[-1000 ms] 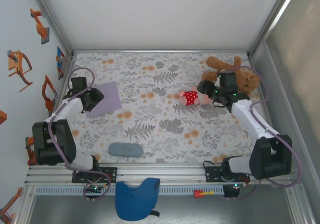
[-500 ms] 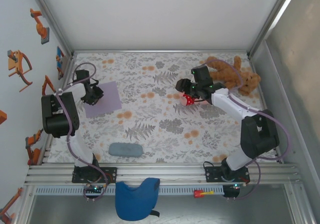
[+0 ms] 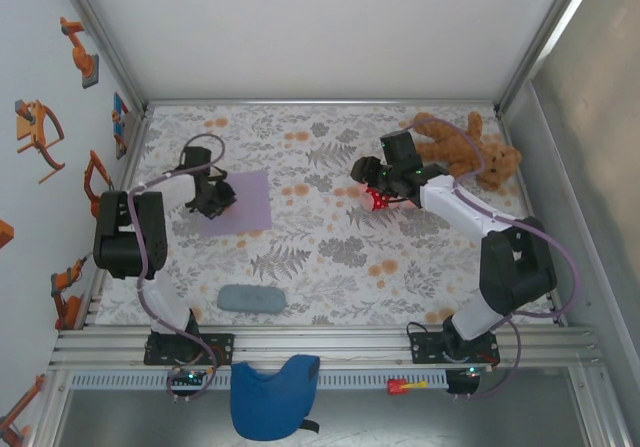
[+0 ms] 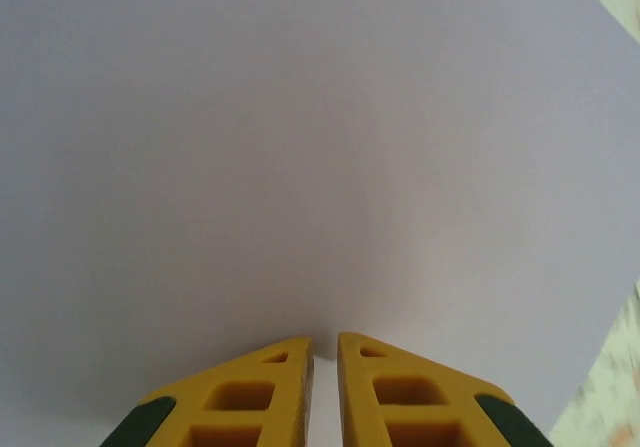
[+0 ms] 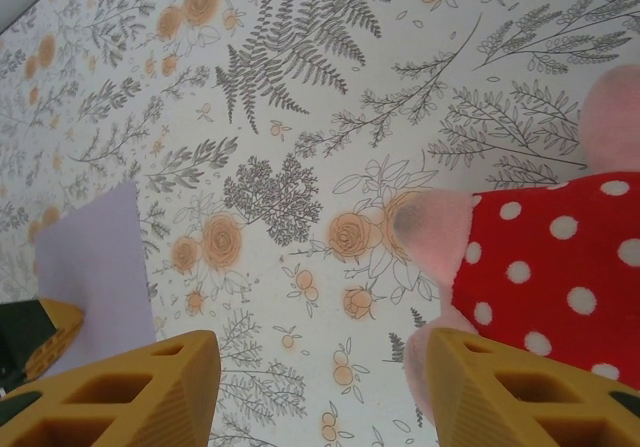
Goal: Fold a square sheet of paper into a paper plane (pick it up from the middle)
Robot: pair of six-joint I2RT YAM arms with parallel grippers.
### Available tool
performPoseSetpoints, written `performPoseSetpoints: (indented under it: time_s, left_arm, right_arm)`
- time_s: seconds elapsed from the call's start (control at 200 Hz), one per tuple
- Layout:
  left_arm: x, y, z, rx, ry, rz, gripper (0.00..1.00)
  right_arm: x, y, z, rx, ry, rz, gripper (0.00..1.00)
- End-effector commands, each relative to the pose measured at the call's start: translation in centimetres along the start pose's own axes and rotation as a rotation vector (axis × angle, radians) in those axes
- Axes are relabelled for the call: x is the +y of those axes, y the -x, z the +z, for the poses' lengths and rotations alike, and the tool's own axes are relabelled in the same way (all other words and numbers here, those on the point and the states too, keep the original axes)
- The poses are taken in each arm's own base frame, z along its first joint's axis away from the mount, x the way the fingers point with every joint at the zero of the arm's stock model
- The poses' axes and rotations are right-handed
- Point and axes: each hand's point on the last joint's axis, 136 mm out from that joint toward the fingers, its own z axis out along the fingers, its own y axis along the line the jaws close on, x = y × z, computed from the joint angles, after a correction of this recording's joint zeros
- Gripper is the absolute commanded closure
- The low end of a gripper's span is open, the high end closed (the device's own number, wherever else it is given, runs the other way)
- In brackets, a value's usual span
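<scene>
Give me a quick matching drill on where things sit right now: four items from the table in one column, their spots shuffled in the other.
Things
1. square sheet of paper
2. teddy bear
3. grey-blue pad
4. red polka-dot toy

Places
A. far right corner of the table
B. near edge, left of centre
C. pinched under the left gripper
D. just beside the open right gripper

Pairs: 1-C, 2-A, 3-B, 4-D
</scene>
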Motion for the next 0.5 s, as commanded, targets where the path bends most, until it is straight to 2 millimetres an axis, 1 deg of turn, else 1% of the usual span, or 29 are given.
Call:
performPoseSetpoints:
  time_s: [0.0, 0.09, 0.145, 0.28, 0.356, 0.391, 0.456, 0.496]
  left_arm:
    - [0.2, -7.1, 0.6, 0.168, 0.045, -0.038, 0.84]
    - [-1.3, -9.6, 0.8, 0.173, 0.035, -0.025, 0.84]
    - [-2.2, -11.0, 1.0, 0.175, 0.020, -0.033, 0.84]
    - [-4.4, -13.8, 1.4, 0.187, -0.020, -0.039, 0.84]
    - [-5.6, -14.6, 1.0, 0.182, -0.045, -0.028, 0.85]
    - [-6.5, -14.8, 0.5, 0.181, -0.069, -0.014, 0.84]
    - [-8.3, -14.6, -0.9, 0.173, -0.127, 0.017, 0.83]
    - [-9.0, -14.2, -2.0, 0.154, -0.152, 0.037, 0.82]
  right_arm:
    - [-0.5, 0.0, -0.7, -0.014, -0.058, 0.022, 0.45]
    - [-1.1, -0.5, -0.7, -0.008, -0.086, 0.019, 0.46]
    - [-1.5, -1.1, -0.6, 0.001, -0.099, 0.023, 0.46]
    - [-0.4, -3.2, -0.2, 0.043, -0.048, 0.006, 0.47]
    - [0.0, -4.5, -0.2, 0.063, -0.051, -0.017, 0.47]
    - [0.0, -5.2, -0.1, 0.075, -0.058, -0.024, 0.47]
    - [0.5, -6.5, 0.3, 0.103, -0.056, -0.041, 0.48]
    - [1.0, -7.4, 0.7, 0.127, -0.046, -0.051, 0.49]
